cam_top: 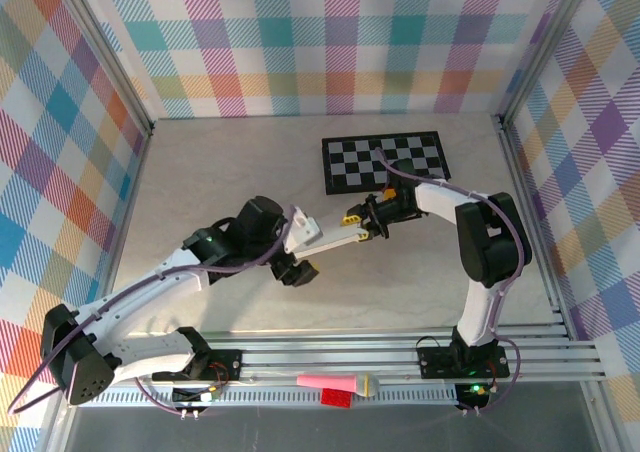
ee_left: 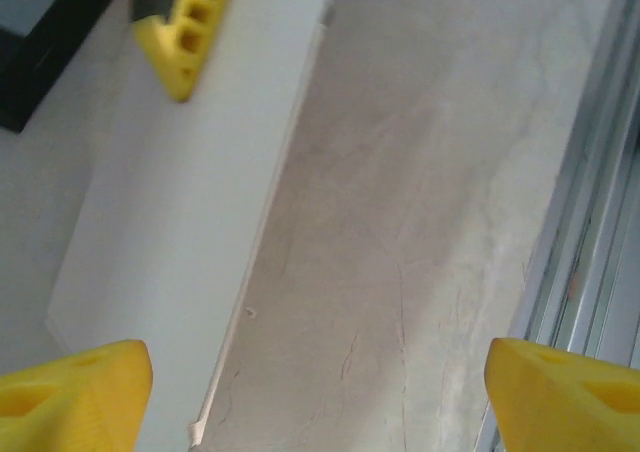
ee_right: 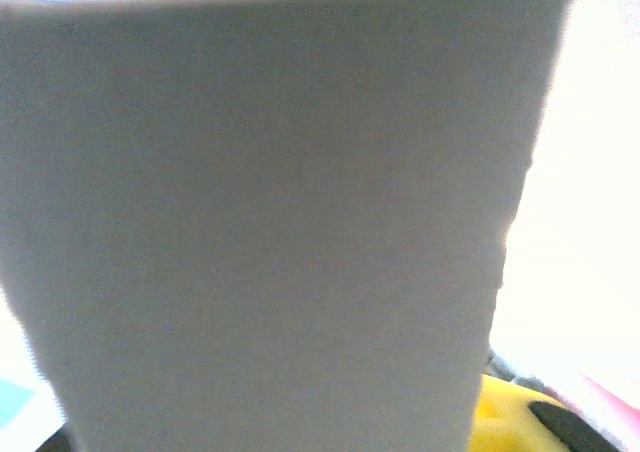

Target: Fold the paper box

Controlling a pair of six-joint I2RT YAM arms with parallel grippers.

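From above, one paper box [cam_top: 325, 237], slim and white, lies mid-counter [cam_top: 200, 172] between two grippers, just below one checkerboard mat [cam_top: 385, 162]. The right gripper [cam_top: 355, 227] pinches the box's right end. The left gripper [cam_top: 298, 269] sits at its left end.

In the left wrist view, the left gripper [ee_left: 320, 392] has two yellow fingers [ee_left: 75, 392] spread wide, with the box [ee_left: 190, 222] to the left.

In the right wrist view, the box [ee_right: 270, 222] looms close, with one yellow finger [ee_right: 505, 412] at its lower right.
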